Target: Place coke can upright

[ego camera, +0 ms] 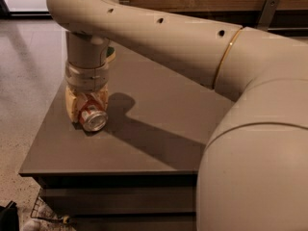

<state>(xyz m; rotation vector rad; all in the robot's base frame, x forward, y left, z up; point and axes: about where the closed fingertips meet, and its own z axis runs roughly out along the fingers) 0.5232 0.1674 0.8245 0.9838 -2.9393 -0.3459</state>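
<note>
The coke can (93,118) lies on its side near the left edge of the dark grey table (159,138), its silver end facing the camera and red body showing behind. My gripper (88,106) points straight down over it, with its pale fingers (72,107) on either side of the can, closed around it. The can rests on the table top. The far part of the can is hidden by the fingers.
A green object (110,54) shows partly behind the wrist on the table. The big beige arm (192,42) crosses the upper and right part of the view. The table's left edge is close to the can. A wire basket (48,211) sits on the floor below.
</note>
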